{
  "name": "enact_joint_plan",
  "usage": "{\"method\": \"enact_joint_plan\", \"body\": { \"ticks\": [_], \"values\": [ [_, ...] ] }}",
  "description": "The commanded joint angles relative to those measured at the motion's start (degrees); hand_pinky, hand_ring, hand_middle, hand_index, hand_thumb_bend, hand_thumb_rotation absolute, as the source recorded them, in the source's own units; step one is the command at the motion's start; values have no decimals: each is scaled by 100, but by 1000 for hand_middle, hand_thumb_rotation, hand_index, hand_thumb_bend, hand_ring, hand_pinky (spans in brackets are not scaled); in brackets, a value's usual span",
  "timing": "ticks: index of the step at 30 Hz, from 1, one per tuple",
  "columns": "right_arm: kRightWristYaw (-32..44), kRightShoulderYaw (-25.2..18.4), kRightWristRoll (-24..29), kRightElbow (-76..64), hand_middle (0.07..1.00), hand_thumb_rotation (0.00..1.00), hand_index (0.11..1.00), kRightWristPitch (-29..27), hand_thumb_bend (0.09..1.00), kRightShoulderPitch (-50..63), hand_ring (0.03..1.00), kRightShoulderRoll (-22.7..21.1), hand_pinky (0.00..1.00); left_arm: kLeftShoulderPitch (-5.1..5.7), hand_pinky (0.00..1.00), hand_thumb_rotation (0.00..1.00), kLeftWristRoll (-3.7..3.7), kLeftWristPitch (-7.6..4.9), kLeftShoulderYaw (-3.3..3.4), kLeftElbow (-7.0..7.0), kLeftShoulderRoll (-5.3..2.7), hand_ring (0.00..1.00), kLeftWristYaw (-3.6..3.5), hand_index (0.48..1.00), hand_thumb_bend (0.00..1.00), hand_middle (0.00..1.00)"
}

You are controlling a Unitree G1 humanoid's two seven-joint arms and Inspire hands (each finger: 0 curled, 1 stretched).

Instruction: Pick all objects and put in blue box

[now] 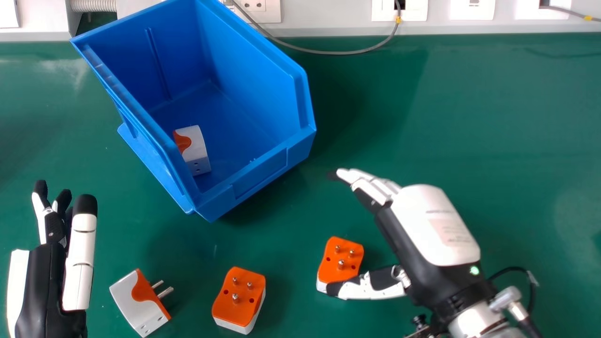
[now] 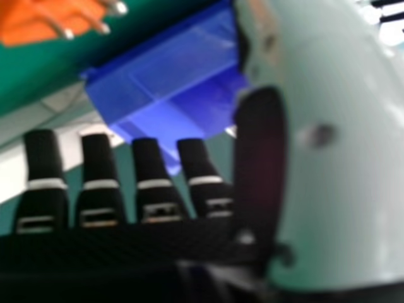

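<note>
My right hand [image 1: 425, 220] is over the table at the right in the head view, its fingers straight and its thumb beside an orange and white plug adapter [image 1: 345, 257]. In the right hand view, the right hand's straight fingers [image 2: 154, 183] hold nothing, and an orange adapter [image 2: 44, 19] shows beyond. A second adapter [image 1: 239, 298] stands pins up at the front middle; a third [image 1: 138, 305] lies on its side farther left. Inside the blue box [image 1: 267, 180] rests another adapter [image 1: 191, 145]. My left hand [image 1: 51, 272] is at the left edge, open and holding nothing.
The green table [image 1: 469, 155] spreads around the box. Behind it runs a white wall strip with sockets [image 1: 408, 11], and a grey cable [image 1: 328, 51] loops down onto the table's back edge. The box's high walls stand between the two hands, farther back.
</note>
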Motion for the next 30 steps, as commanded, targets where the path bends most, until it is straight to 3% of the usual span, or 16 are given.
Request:
{"method": "enact_joint_plan", "body": {
  "ticks": [1,19,30],
  "values": [
    [37,132,-114,154,862,233,845,146,637,-143,811,98,697,41,935,1000,-50,-39,84,-173,62,978,-19,1000,618,989],
    [465,740,-428,1203,919,336,897,1562,630,-864,867,639,770,48,934,1000,-97,1,175,-234,108,977,-101,1000,611,987],
    [559,942,-451,1556,918,269,886,2007,627,-1312,868,686,770,50,929,1000,-111,43,235,-231,178,975,-122,1000,624,986]
  ]
}}
